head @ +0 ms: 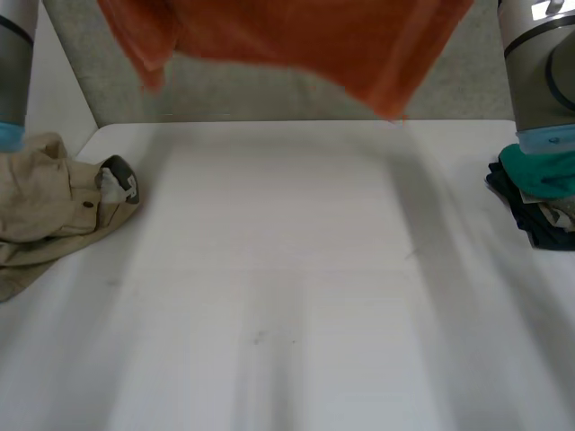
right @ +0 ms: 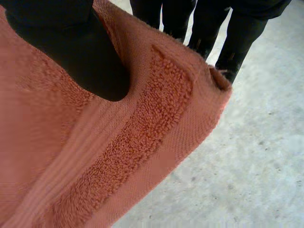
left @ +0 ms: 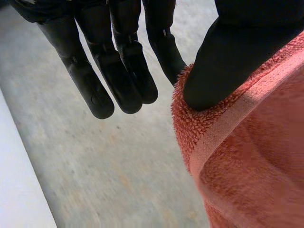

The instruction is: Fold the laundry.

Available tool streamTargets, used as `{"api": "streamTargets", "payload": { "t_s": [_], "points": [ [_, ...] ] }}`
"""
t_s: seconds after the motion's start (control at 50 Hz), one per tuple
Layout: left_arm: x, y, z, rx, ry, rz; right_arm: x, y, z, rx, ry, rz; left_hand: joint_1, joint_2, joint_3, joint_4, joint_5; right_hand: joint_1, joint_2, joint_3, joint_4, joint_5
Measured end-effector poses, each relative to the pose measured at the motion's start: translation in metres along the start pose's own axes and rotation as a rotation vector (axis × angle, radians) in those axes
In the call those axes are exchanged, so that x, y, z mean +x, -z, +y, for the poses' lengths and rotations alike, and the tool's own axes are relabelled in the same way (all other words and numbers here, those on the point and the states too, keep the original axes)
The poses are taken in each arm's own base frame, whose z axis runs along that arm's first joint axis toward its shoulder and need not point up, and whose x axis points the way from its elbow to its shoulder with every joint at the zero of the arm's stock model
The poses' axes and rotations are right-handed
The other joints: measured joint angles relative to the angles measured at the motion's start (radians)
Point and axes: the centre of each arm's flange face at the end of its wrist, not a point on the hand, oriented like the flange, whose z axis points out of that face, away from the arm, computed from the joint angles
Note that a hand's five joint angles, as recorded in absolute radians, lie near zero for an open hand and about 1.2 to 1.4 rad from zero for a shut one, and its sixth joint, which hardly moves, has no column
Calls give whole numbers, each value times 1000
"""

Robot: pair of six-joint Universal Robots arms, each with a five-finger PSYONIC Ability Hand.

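Observation:
An orange terry towel (head: 296, 36) hangs in the air over the far edge of the white table (head: 287, 287), its lower edge sagging to a point at the right. In the left wrist view my left hand (left: 228, 61) pinches a banded edge of the towel (left: 247, 161) between the thumb and one finger; its other fingers (left: 118, 76) stand straight beside the cloth. My right hand (right: 80, 57) holds a corner of the towel (right: 156, 123), with the thumb pressed on the front and the fingers (right: 237, 38) behind the cloth.
A crumpled beige garment (head: 45, 206) lies at the table's left edge. A pile of dark and teal clothes (head: 539, 193) sits at the right edge. Both arms (head: 13, 72) (head: 539, 63) rise at the sides. Grey floor lies beyond the table.

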Motion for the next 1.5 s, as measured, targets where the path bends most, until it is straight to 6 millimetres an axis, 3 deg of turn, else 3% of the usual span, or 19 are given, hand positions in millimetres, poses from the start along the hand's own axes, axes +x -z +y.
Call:
{"api": "streamTargets", "payload": {
  "t_s": [0.1,0.18,0.34,0.38,0.42,0.48,0.56,0.58,0.66,0.8,0.86,0.94,1.12,1.38,1.46,1.5],
  "points": [
    [6,28,22,-190,11,61,-9,22,21,-155,-6,-88,0,0,0,0,0,0,0,0,0,0],
    [23,67,61,-405,14,146,-30,62,57,-362,-9,-214,0,0,0,0,0,0,0,0,0,0],
    [61,134,140,-657,-17,300,-66,149,123,-676,19,-393,0,0,0,0,0,0,0,0,0,0],
    [70,148,157,-700,-22,331,-70,162,134,-725,28,-409,0,0,0,0,0,0,0,0,0,0],
    [79,161,173,-741,-23,360,-72,176,147,-786,42,-414,-104,-127,-124,-129,-102,0,0,0,0,0],
    [88,178,189,-787,-22,392,-68,189,164,-862,63,-391,-517,-540,-517,-532,-493,0,0,0,0,0],
    [89,182,189,-796,-21,396,-59,192,173,-901,77,-354,-616,-630,-621,-637,-600,0,0,0,0,0],
    [85,182,183,-789,-20,385,-51,191,176,-917,83,-325,-805,-848,-834,-857,-821,0,0,0,0,0],
    [69,177,164,-770,-1,331,-38,188,177,-921,73,-286,-859,-916,-912,-924,-896,0,0,0,0,0],
    [33,179,146,-776,115,182,-32,185,172,-901,41,-281,-771,-833,-835,-842,-801,0,0,0,0,0],
    [22,182,150,-800,184,132,-33,185,170,-897,32,-289,-599,-674,-671,-676,-636,0,0,0,0,0],
    [15,188,165,-861,272,104,-36,187,169,-898,28,-298,-559,-627,-620,-623,-584,0,0,0,0,0],
    [23,201,201,-1029,343,141,-39,190,168,-902,26,-307,-564,-629,-621,-627,-596,0,0,0,0,0],
    [44,195,222,-1048,297,197,-39,192,167,-907,27,-309,-484,-546,-541,-546,-510,0,0,0,0,0],
    [54,194,228,-1046,294,213,-39,193,166,-910,27,-308,-386,-457,-452,-459,-425,0,0,0,0,0],
    [56,194,230,-1044,290,213,-39,193,166,-910,27,-307,-83,-165,-163,-182,-149,0,0,0,0,0]
  ]
}}
